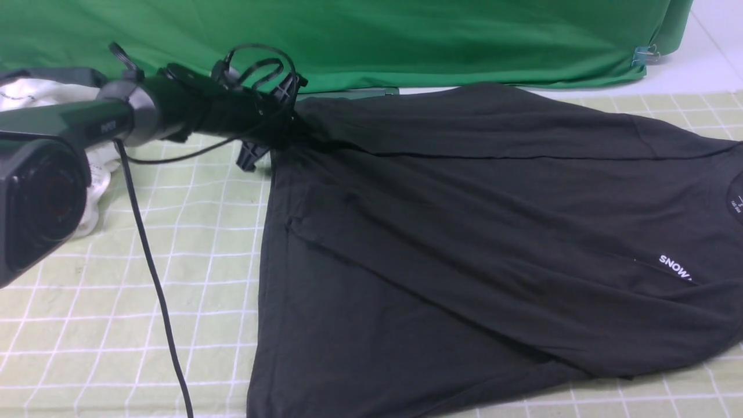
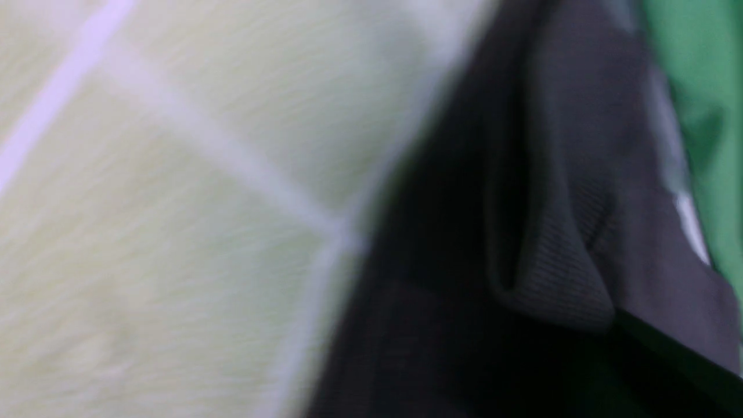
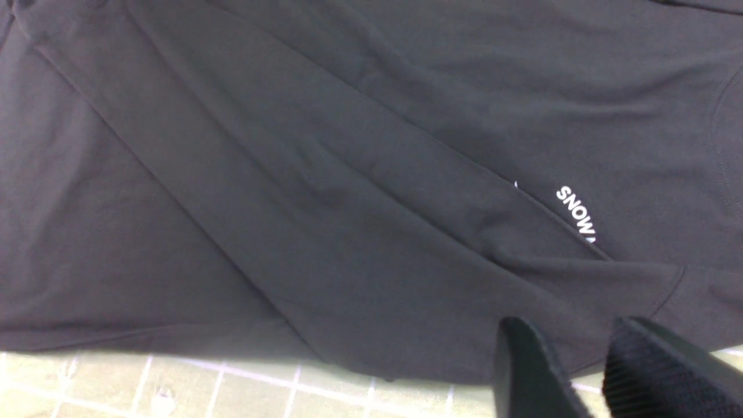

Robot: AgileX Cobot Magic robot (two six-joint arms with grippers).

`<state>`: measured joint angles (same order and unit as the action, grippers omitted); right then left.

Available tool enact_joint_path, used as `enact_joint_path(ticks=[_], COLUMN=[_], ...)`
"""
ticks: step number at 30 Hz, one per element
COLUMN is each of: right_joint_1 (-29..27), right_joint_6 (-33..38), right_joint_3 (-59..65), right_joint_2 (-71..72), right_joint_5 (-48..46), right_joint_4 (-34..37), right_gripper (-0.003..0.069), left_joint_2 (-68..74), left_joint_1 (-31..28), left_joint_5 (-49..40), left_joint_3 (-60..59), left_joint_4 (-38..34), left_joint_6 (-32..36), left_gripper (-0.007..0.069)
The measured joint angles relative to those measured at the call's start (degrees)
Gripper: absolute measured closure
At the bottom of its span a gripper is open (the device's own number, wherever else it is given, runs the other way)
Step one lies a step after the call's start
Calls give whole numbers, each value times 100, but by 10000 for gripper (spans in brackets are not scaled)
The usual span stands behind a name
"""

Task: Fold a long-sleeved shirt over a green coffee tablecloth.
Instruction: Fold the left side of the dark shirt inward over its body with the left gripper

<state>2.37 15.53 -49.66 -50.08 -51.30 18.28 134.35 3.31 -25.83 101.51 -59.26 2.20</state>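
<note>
Left end effector [image 1: 277,129]: pressed together, pinching a corner of the large black cotton long-sleeved shirt [image 1: 464,232]. The fabric gathers to a point at it. The left wrist view is blurred and shows a ribbed black fold right up against the end effector, so the fingers can't be made out there.

Left arm: stretched out roughly level, reaching forward and rightward over the pale yellow-green tablecloth with the white line grid [image 1: 116,325]. A thin black cable [image 1: 151,261] hangs off it down to the cloth.

Right end effector [image 3: 572,334]: fingers [image 3: 522,371] spread, nothing between them. It hovers well above the shirt's edge, where black fabric meets the grid cloth. It isn't touching. The white "SNOW" print [image 3: 574,215] lies just ahead of it. The right arm isn't in the front view.

The shirt lies spread on the tablecloth, running right of the left end effector and back toward the robot. The plain bright green backdrop fabric [image 1: 406,40] is just beyond the left end effector. A crumpled white garment [image 1: 35,93] lies behind the left arm.
</note>
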Motion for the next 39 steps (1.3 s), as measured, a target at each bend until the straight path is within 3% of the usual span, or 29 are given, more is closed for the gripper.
enact_joint_path(ticks=[4, 9, 15, 16, 20, 24, 30, 34, 39], right_joint_1=[0, 0, 0, 0, 0, 0, 0, 0, 0], right_joint_6=[0, 0, 0, 0, 0, 0, -5, -5, -5], right_joint_3=[0, 0, 0, 0, 0, 0, 0, 0, 0], right_joint_2=[0, 0, 0, 0, 0, 0, 0, 0, 0], right_joint_5=[11, 13, 13, 13, 13, 13, 45, 52, 52], right_joint_4=[0, 0, 0, 0, 0, 0, 0, 0, 0], right_gripper=[446, 440, 440, 440, 434, 426, 421, 421, 421], left_joint_2=[-583, -1508, -2362, -2707, -3195, -3463, -3411, -3413, -3777], left_joint_1=[-82, -41, 299, 435, 667, 962, 1159, 1164, 1164], left_joint_5=[-227, -1099, -1923, -1943, -1634, -872, -179, -130, -351], left_joint_3=[85, 121, -377, -844, -2005, -3296, -4231, -4364, -4376], left_joint_4=[12, 210, 1742, 2440, 3032, 3157, 3233, 3383, 3758], left_joint_6=[213, -331, -1478, -1762, -2120, -2219, -2219, -2219, -2219], left_gripper=[603, 603, 603, 603, 603, 602, 588, 499, 334])
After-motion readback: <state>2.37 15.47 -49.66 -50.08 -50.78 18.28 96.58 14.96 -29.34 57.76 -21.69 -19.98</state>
